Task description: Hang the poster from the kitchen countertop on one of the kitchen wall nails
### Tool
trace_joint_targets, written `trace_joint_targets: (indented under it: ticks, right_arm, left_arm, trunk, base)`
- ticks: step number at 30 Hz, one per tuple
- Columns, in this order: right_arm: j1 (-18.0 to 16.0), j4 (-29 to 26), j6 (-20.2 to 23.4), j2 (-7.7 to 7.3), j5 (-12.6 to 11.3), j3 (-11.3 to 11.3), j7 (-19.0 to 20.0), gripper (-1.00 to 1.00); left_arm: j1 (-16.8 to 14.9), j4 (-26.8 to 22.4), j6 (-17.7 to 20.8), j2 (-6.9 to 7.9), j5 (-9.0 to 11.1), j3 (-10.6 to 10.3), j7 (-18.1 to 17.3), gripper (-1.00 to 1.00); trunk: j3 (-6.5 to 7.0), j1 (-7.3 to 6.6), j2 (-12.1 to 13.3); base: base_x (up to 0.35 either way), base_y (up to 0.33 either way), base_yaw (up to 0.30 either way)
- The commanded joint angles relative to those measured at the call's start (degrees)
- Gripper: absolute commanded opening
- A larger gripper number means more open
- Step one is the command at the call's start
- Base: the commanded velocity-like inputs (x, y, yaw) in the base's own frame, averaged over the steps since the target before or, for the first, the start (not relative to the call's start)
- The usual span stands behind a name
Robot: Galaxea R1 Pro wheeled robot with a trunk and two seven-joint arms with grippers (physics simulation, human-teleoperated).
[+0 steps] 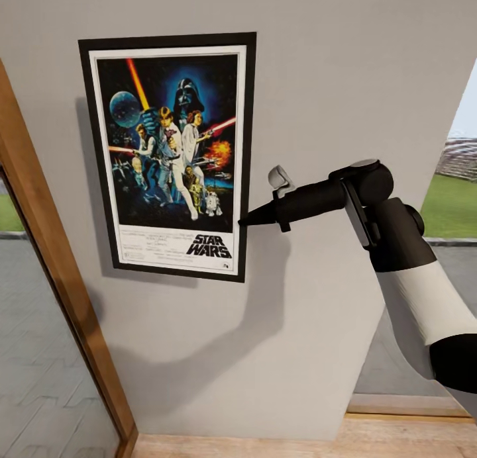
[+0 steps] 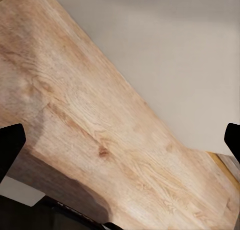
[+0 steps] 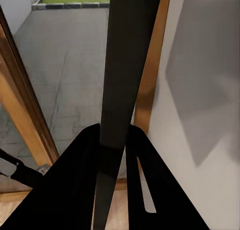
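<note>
poster (image 1: 173, 155) held clear of wall (image 1: 344, 81); right jaws (image 1: 246, 220) clamped on its edge.

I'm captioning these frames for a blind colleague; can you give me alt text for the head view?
A framed Star Wars poster is held upright in front of a grey wall, with the right gripper pinching its lower right edge. A wooden door frame runs down the left, and grass shows through an opening at far right.

Even, bright diffuse lighting; renders sharp, no glare. The poster (image 1: 169, 157) and the right arm (image 1: 371, 220) cast soft grey shadows on the wall (image 1: 344, 61). Slight softness on the floor (image 2: 100, 140) in the left wrist view.
</note>
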Motion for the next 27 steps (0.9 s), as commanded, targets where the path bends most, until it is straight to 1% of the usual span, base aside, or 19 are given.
trace_joint_targets:
  ticks: [1, 5, 14, 27]
  right_arm:
    - [0.0, 0.0, 0.8, -0.04, 0.0, 0.1, 0.4, -1.0]
    - [0.0, 0.0, 0.8, -0.08, 0.0, 0.1, 0.4, -1.0]
    - [0.0, 0.0, 0.8, -0.08, 0.0, 0.1, 0.4, -1.0]
    - [0.0, 0.0, 0.8, -0.08, 0.0, 0.1, 0.4, -1.0]
  left_arm:
    - [0.0, 0.0, -0.3, 0.01, 0.3, -0.5, -0.1, 1.0]
    - [0.0, 0.0, -0.3, 0.01, 0.3, -0.5, -0.1, 1.0]
    - [0.0, 0.0, -0.3, 0.01, 0.3, -0.5, -0.1, 1.0]
    - [0.0, 0.0, -0.3, 0.01, 0.3, -0.5, -0.1, 1.0]
  trunk:
    - [-0.03, 0.02, 0.0]
    - [-0.03, 0.02, 0.0]
    - [-0.03, 0.02, 0.0]
    - [-0.03, 0.02, 0.0]
  base:
    - [0.002, 0.001, 0.0]
    - [0.066, 0.0, 0.0]
    - [0.243, 0.0, 0.0]
    - [0.088, 0.0, 0.0]
